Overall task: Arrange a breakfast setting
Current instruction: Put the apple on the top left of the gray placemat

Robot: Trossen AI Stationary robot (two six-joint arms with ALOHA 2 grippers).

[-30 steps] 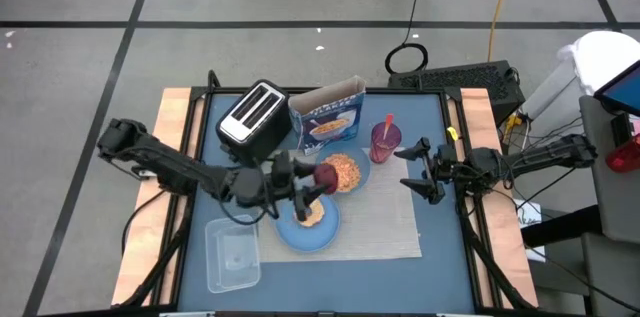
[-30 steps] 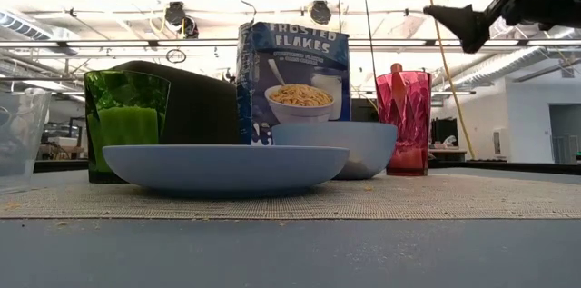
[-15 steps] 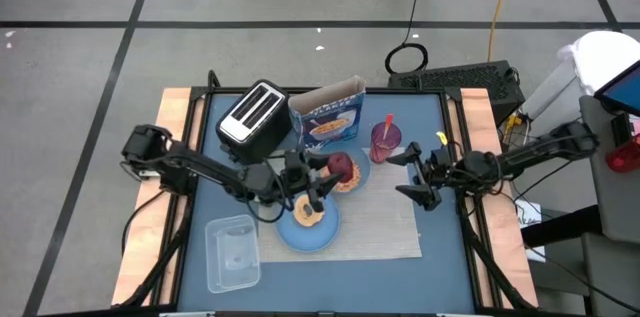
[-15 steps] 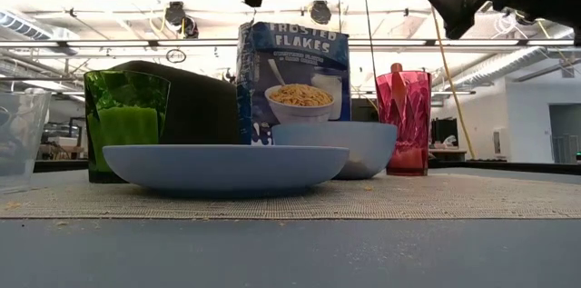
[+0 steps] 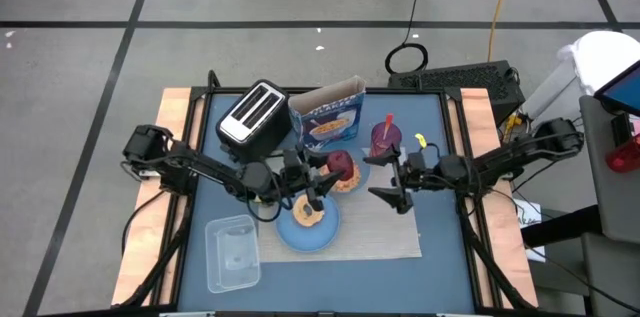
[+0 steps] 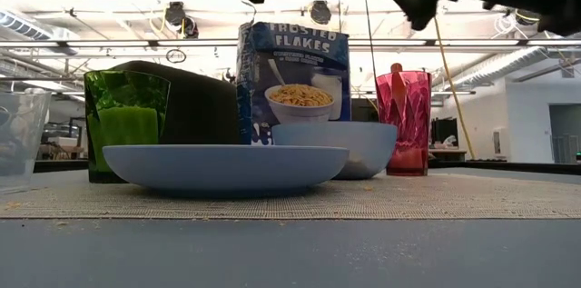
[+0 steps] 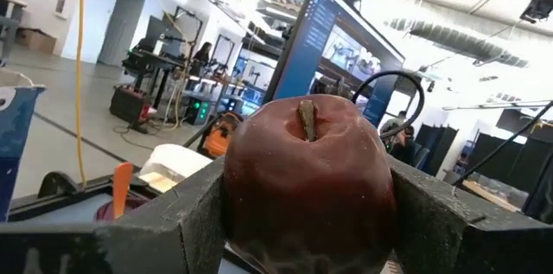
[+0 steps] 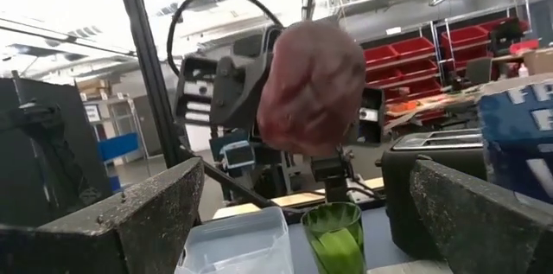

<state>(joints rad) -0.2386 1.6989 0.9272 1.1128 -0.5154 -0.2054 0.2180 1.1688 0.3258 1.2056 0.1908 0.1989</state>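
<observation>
Right gripper point(image 5: 388, 181) moved in toward bowl point(image 5: 345, 171), jaws apart – left gripper point(image 5: 325, 170) unmoved, jaws clamped on one fruit point(image 5: 342, 164).

So we've got a blue-topped desk point(image 5: 200, 217) with wood strips down both sides. Sitting straight on it: a beige rectangular placemat point(image 5: 385, 229) across the middle-right, a black and silver toaster point(image 5: 254, 115) at the back left, the blue cereal box point(image 5: 328, 117) just beside it, a green cup point(image 6: 125, 124), and an empty clear plastic tub point(image 5: 232, 254) near the front left corner.
</observation>
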